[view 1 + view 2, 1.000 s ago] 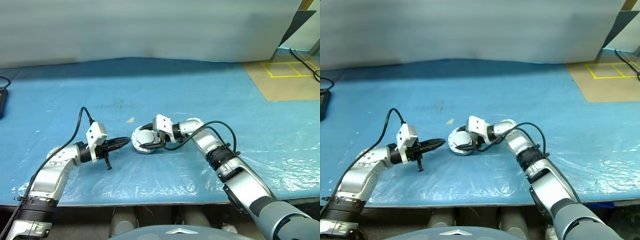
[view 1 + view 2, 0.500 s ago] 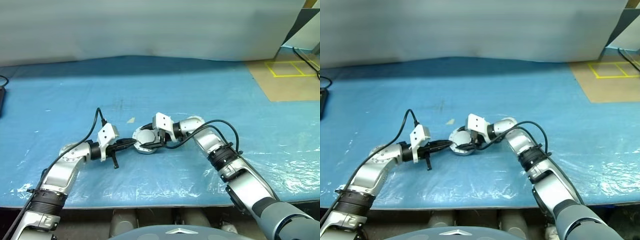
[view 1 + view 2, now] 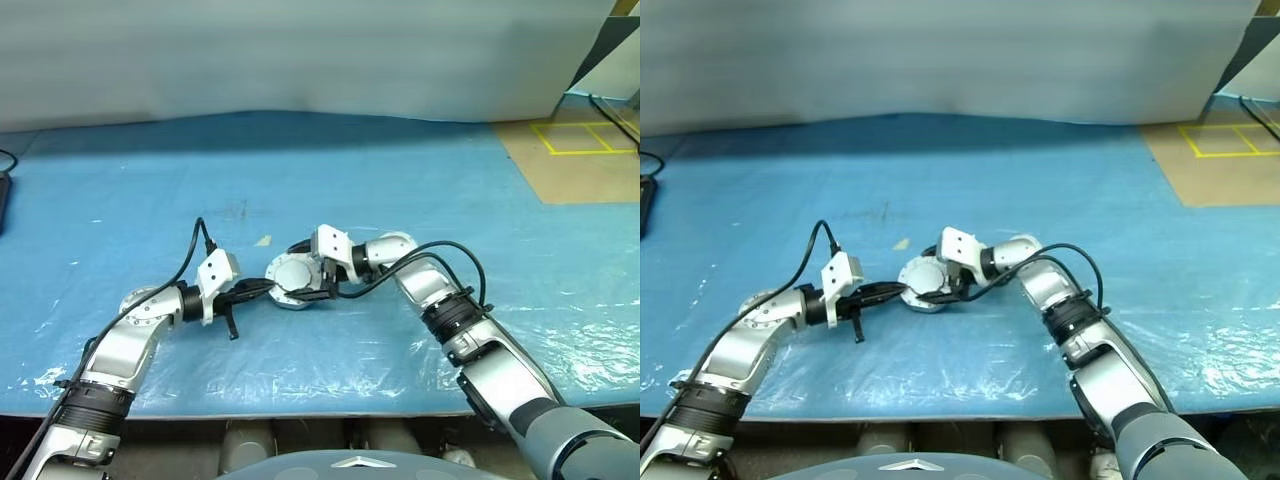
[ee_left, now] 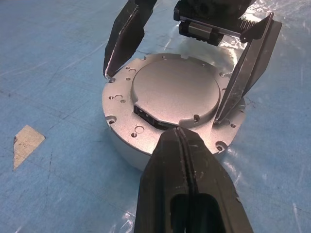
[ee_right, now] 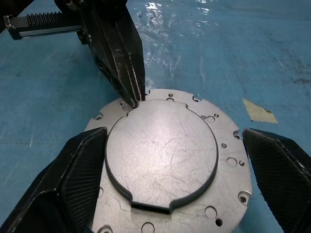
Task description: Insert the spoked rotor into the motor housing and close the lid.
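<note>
The motor housing (image 3: 285, 272) is a round silver puck on the blue sheet, with a holed flange and a smooth grey notched plate (image 5: 163, 150) covering its top. Whether that plate is the lid I cannot tell. The spoked rotor is out of view. My left gripper (image 4: 180, 132) is shut, and its tips touch the plate's edge from the left side of the head views. My right gripper (image 5: 172, 137) is open, with its fingers (image 4: 245, 73) standing on either side of the housing and a little apart from the rim.
A small beige scrap (image 3: 261, 240) lies on the sheet just behind the housing. A brown board with yellow lines (image 3: 580, 150) is at the back right. A dark object (image 3: 3, 200) sits at the far left edge. The table's front edge runs close below both arms.
My right gripper's jaws have spread wider off the housing's rim. My left gripper has come in towards the housing, and its shut tips are now on the plate's edge.
</note>
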Controlling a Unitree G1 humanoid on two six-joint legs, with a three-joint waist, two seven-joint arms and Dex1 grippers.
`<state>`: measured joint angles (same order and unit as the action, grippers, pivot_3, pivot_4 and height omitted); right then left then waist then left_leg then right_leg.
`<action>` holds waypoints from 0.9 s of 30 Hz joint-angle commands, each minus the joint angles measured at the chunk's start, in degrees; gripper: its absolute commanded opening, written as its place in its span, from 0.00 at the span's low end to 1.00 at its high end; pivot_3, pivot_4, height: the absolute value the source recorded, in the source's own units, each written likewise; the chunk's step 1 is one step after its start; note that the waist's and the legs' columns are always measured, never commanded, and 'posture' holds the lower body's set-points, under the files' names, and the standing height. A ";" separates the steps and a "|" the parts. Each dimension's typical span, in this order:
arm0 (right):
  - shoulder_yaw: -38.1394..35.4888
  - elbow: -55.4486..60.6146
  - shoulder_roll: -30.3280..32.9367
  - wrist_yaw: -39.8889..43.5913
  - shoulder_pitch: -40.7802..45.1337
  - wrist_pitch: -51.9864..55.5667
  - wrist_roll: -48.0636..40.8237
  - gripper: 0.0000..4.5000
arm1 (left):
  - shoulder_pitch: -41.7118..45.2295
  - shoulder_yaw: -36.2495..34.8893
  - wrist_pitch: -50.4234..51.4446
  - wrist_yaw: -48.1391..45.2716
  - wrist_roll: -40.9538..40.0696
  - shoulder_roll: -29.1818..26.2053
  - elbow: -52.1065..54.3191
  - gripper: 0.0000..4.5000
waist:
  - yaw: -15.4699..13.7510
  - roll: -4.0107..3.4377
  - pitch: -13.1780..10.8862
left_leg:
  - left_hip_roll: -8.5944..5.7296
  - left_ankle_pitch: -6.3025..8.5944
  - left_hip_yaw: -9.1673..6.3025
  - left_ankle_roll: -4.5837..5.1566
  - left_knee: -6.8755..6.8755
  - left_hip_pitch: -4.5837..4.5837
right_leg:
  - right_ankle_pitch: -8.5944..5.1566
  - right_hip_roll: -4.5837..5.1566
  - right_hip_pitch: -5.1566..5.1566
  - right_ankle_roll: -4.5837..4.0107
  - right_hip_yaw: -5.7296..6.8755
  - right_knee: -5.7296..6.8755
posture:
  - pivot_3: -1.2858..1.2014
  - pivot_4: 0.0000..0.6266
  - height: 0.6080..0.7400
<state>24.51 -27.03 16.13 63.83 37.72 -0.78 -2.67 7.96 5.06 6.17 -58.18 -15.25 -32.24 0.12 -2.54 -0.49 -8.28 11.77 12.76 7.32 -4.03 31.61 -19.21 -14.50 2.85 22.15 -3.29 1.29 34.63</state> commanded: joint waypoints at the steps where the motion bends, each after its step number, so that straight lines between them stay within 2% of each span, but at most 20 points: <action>1: 0.05 -1.79 1.30 1.70 -3.49 1.32 0.42 1.00 | -0.74 1.25 0.32 -0.33 0.67 -0.14 0.29 0.00 | 0.00 0.00 0.00 | 0.00 0.00 0.00 0.00 -0.03 -0.01 | -0.01 0.00 0.01 0.01 0.00 0.00 | 0.52 0.24 1.00; 6: -4.63 2.86 1.54 3.96 -5.27 4.62 -5.10 1.00 | -0.58 1.25 0.51 -0.05 0.76 0.02 0.77 0.00 | 0.02 0.00 -0.01 | -0.01 -0.01 0.01 0.00 -0.08 -0.13 | -0.03 0.00 0.12 0.04 0.00 -0.03 | 0.52 0.24 1.00; 10: -8.14 1.18 1.33 5.03 -4.90 7.31 -8.45 1.00 | -0.52 1.30 1.03 0.32 0.73 0.15 1.61 0.00 | 0.07 0.01 -0.02 | 0.01 -0.01 0.00 0.00 -0.09 -0.31 | -0.02 -0.06 0.28 0.04 0.02 0.00 | 0.52 0.24 1.00; 22: -15.94 -17.74 2.08 7.61 2.44 10.30 -10.31 1.00 | 0.64 1.45 0.87 0.57 0.70 0.51 0.94 0.00 | 0.19 0.05 -0.06 | 0.01 -0.15 0.01 0.20 0.01 -0.53 | -0.01 -0.11 0.52 0.01 0.09 0.15 | 0.52 0.24 1.00; 27: -16.52 3.53 4.62 7.98 -10.24 22.14 -15.61 1.00 | 0.39 1.40 1.39 1.07 0.46 0.45 2.08 0.00 | -0.47 0.07 -0.08 | 0.02 -0.15 0.01 0.24 0.02 -0.64 | 0.02 -0.16 0.52 0.06 0.18 0.14 | 0.52 0.24 1.00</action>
<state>7.84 -28.94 20.10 71.74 29.25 16.49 -16.54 8.69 6.35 6.91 -57.62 -15.26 -31.52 1.44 -3.02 -0.41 -8.35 11.78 12.62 7.33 -3.78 31.63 -19.89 -14.41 2.68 22.70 -3.10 1.47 34.75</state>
